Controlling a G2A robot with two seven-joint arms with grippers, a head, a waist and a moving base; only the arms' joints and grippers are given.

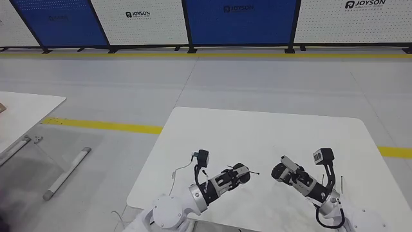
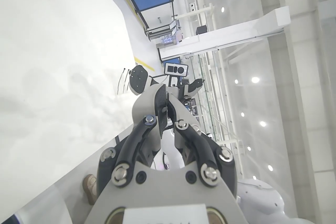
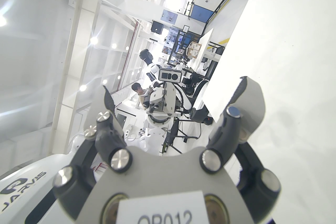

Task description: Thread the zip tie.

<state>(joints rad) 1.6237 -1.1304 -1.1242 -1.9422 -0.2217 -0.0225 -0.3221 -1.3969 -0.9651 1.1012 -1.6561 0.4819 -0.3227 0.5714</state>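
Top view: white table (image 1: 257,129) w/ both arms low at its near edge. L gripper (image 1: 243,173) & R gripper (image 1: 278,169) tip to tip across a small gap, not touching. Thin dark sliver (image 1: 255,173) at L gripper's tip; too small to tell what. Beyond table: yellow floor line (image 1: 103,125), row of blue & white panels (image 1: 241,9), second white table (image 1: 26,109) off to L side. Left wrist view: L gripper's fingers (image 2: 160,101) narrow, tips pressed together; cannot tell if anything pinched btwn them. Straight ahead, R gripper w/ jaws spread, one pad facing camera. Two thin black zip ties (image 2: 121,80) flat on table, side by side, just beside R gripper's finger nearest the table & well apart from L gripper. Right wrist view: R gripper's fingers (image 3: 248,96) wide apart, holding nothing. L arm end-on ahead, seen through the gap btwn those fingers. White table surface alongside one finger, blue panels far behind.
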